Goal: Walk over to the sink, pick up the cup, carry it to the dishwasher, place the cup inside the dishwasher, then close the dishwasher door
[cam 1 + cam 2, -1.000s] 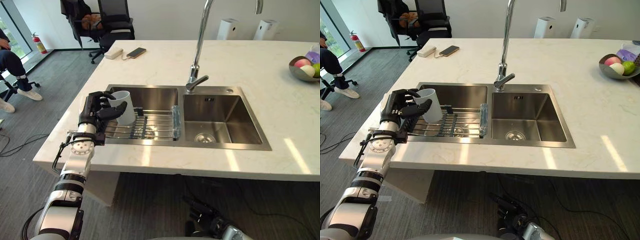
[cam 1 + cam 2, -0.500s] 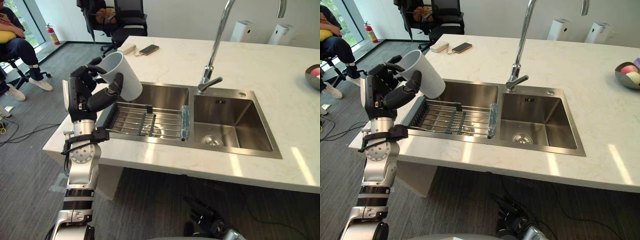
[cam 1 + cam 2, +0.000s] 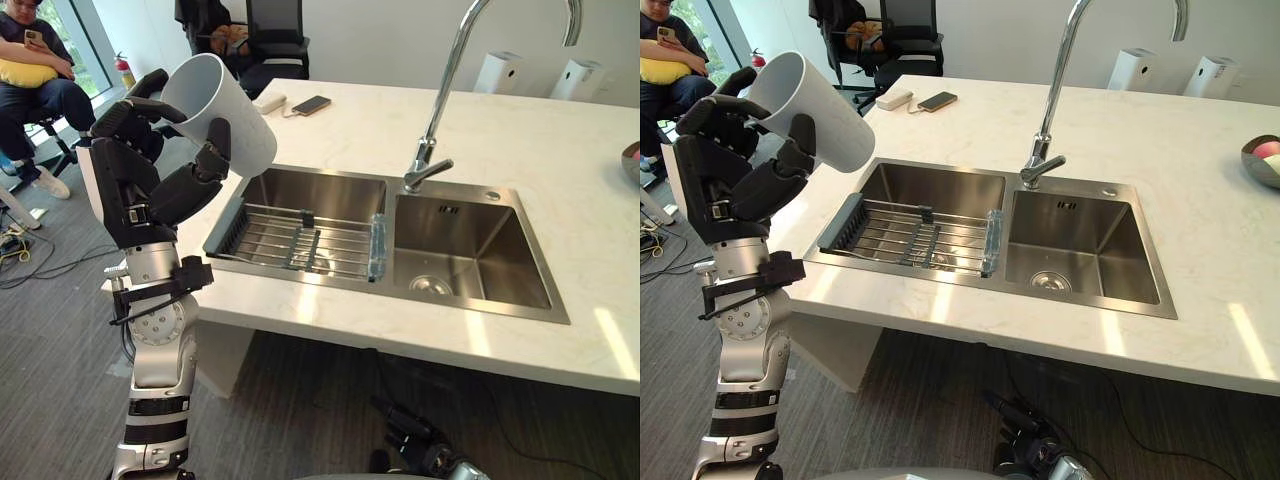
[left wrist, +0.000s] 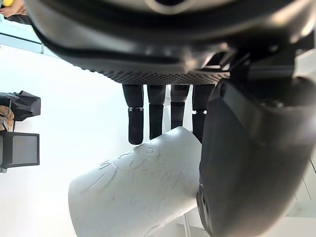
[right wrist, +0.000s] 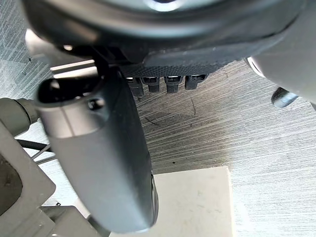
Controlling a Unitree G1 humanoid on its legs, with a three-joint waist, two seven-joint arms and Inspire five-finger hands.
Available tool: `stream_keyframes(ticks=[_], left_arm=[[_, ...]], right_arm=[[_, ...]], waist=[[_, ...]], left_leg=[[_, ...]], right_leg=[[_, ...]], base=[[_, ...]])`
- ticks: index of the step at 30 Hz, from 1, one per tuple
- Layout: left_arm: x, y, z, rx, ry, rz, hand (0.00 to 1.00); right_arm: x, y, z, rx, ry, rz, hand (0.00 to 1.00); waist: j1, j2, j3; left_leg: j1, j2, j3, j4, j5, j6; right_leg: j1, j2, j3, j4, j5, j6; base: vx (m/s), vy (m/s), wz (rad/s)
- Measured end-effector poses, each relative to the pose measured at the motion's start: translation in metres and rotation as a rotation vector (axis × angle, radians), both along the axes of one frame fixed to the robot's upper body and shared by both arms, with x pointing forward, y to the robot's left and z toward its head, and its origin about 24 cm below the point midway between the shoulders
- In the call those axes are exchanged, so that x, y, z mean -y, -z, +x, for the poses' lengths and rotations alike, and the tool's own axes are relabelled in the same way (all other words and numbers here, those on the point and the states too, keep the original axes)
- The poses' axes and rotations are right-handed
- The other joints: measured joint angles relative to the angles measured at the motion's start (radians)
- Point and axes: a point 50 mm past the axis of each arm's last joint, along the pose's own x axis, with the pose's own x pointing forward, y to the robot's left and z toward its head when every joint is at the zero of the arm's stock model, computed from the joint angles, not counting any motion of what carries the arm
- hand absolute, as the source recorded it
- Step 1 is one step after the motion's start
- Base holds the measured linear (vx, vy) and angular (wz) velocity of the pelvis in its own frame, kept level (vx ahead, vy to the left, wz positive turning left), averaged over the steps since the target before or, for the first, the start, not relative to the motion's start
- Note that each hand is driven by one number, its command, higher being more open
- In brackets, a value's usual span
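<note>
Up by the counter's (image 3: pixel 350 125) left edge, your left hand (image 3: pixel 150 185) is clamped on the white cup (image 3: pixel 225 110).
Fingers and thumb wrap its tilted wall, near the sink (image 3: pixel 330 190); your right hand (image 5: pixel 98 163) hangs over the floor (image 5: pixel 237 138), open and empty.

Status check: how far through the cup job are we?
Done: the robot is at the sink and the cup is up out of it. In hand: the left hand has its fingers round the tilted cup, held above the counter edge left of the sink; the right hand hangs low near the floor. Left: carry the cup to the dishwasher, set it inside, close the door.
</note>
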Motion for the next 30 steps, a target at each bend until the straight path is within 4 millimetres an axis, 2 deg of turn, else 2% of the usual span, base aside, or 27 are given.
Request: stream_keyframes(ticks=[5,9,11,14,16,18,19,20,22,23,24,25,26,27,28,29,30], left_arm=[[-0.001,0.002,-0.002,-0.002,-0.019,-0.006,0.00],[-0.002,0.005,-0.012,-0.007,-0.064,0.015,0.00],[-0.001,0.008,-0.018,-0.010,-0.090,0.033,0.00],[0.003,0.007,-0.033,0.016,-0.114,0.033,0.00],[0.003,0.007,-0.050,0.035,-0.152,0.010,0.00],[-0.003,0.006,-0.061,0.049,-0.208,0.006,0.00],[-0.007,0.005,-0.064,0.054,-0.233,0.004,0.00],[-0.017,0.003,-0.071,0.068,-0.292,0.002,0.00],[-0.021,0.001,-0.073,0.081,-0.316,-0.002,0.00],[-0.020,-0.001,-0.073,0.097,-0.308,-0.004,0.00],[-0.013,-0.004,-0.070,0.111,-0.270,0.008,0.00],[-0.009,-0.007,-0.068,0.121,-0.237,0.021,0.00],[-0.004,-0.010,-0.066,0.140,-0.207,0.029,0.00],[0.000,-0.018,-0.067,0.197,-0.188,0.021,0.00],[0.001,-0.019,-0.067,0.211,-0.183,0.017,0.00],[0.001,-0.019,-0.068,0.219,-0.180,0.015,0.00],[0.003,-0.019,-0.067,0.221,-0.159,0.014,0.00]], right_arm=[[-0.001,0.001,-0.001,-0.009,0.005,-0.009,1.00],[-0.001,0.001,-0.002,-0.011,-0.013,-0.023,1.00],[-0.001,0.001,-0.003,-0.010,-0.047,-0.030,1.00],[-0.001,0.001,-0.003,-0.009,-0.089,-0.027,1.00],[0.004,0.001,-0.005,-0.026,-0.108,-0.033,1.00],[0.009,0.001,-0.007,-0.030,-0.100,-0.039,1.00],[0.009,0.001,-0.007,-0.031,-0.100,-0.039,1.00],[0.010,0.001,-0.007,-0.034,-0.099,-0.039,1.00],[0.012,0.003,-0.007,-0.042,-0.085,-0.028,1.00],[0.022,0.003,-0.006,-0.050,-0.050,-0.039,1.00],[0.036,0.000,-0.007,-0.046,-0.036,-0.075,1.00],[0.043,-0.001,-0.008,-0.047,-0.033,-0.091,1.00],[0.050,-0.003,-0.006,-0.041,-0.032,-0.110,1.00],[0.053,-0.005,-0.004,-0.013,0.004,-0.114,1.00],[0.056,-0.006,-0.002,-0.002,0.023,-0.129,1.00],[0.058,-0.008,0.001,0.010,0.030,-0.143,1.00],[0.059,-0.010,0.004,0.022,0.042,-0.155,1.00]], waist=[[0.001,-0.001,-0.013],[0.008,0.000,-0.016],[0.012,0.001,-0.016],[0.030,0.010,-0.010],[0.068,0.024,0.002],[0.100,0.034,0.013],[0.109,0.039,0.018],[0.129,0.049,0.023],[0.131,0.032,0.026],[0.134,0.046,0.034],[0.129,0.083,0.037],[0.123,0.082,0.042],[0.111,0.087,0.043],[0.075,0.064,0.040],[0.076,0.067,0.040],[0.083,0.068,0.042],[0.078,0.065,0.046]], left_leg=[[0.001,-0.001,0.000,0.004,-0.001,0.001],[0.004,0.002,-0.003,0.018,-0.003,0.004],[-0.029,0.011,-0.033,0.071,-0.025,0.013],[-0.125,0.006,-0.143,0.150,-0.036,0.023],[-0.179,-0.028,-0.285,0.097,0.019,0.026],[-0.193,-0.030,-0.325,0.036,0.069,0.023],[-0.200,-0.029,-0.324,0.024,0.070,0.023],[-0.229,-0.017,-0.250,0.019,0.031,0.084],[-0.254,-0.002,-0.129,0.072,-0.010,0.159],[-0.298,0.060,0.033,0.255,-0.017,0.229],[-0.326,0.104,0.151,0.367,0.093,0.308],[-0.338,0.100,0.191,0.379,0.121,0.328],[-0.342,0.066,0.172,0.302,0.173,0.317],[-0.291,-0.025,0.144,0.094,0.227,0.296],[-0.277,-0.011,0.202,0.148,0.154,0.279],[-0.221,-0.002,0.265,0.168,0.088,0.200],[-0.146,-0.016,0.279,0.092,0.040,0.123]], right_leg=[[0.003,-0.001,0.001,0.000,0.000,0.000],[0.014,-0.001,0.000,0.000,0.002,-0.002],[0.024,-0.005,-0.027,0.003,0.001,-0.002],[0.027,-0.016,-0.130,0.006,-0.002,0.000],[0.043,-0.043,-0.280,0.006,-0.023,0.008],[0.057,-0.056,-0.379,0.000,-0.044,0.013],[0.061,-0.059,-0.408,0.001,-0.049,0.015],[0.073,-0.067,-0.496,0.006,-0.056,0.014],[0.081,-0.105,-0.561,0.009,-0.056,0.004],[0.088,-0.139,-0.629,0.074,-0.083,0.005],[0.090,-0.176,-0.682,0.215,-0.153,0.014],[0.084,-0.209,-0.706,0.281,-0.188,0.003],[0.077,-0.197,-0.719,0.295,-0.224,0.003],[0.078,-0.184,-0.778,0.240,-0.215,-0.005],[0.081,-0.198,-0.811,0.271,-0.225,-0.001],[0.089,-0.230,-0.839,0.324,-0.239,0.003],[0.110,-0.267,-0.894,0.383,-0.262,0.011]], base=[[-0.02,-0.005,0.00],[-0.04,-0.017,0.03],[-0.04,-0.011,0.38],[-0.08,-0.016,1.11],[-0.11,-0.005,1.81],[-0.09,-0.004,1.61],[-0.07,-0.029,1.97],[-0.04,-0.027,1.58],[-0.01,0.051,1.45],[0.03,0.154,1.75],[0.03,0.137,1.89],[-0.03,0.098,1.94],[-0.16,0.023,2.60],[-0.19,0.030,2.44],[-0.15,-0.016,2.08],[-0.02,0.045,1.31],[-0.01,0.079,1.45]])
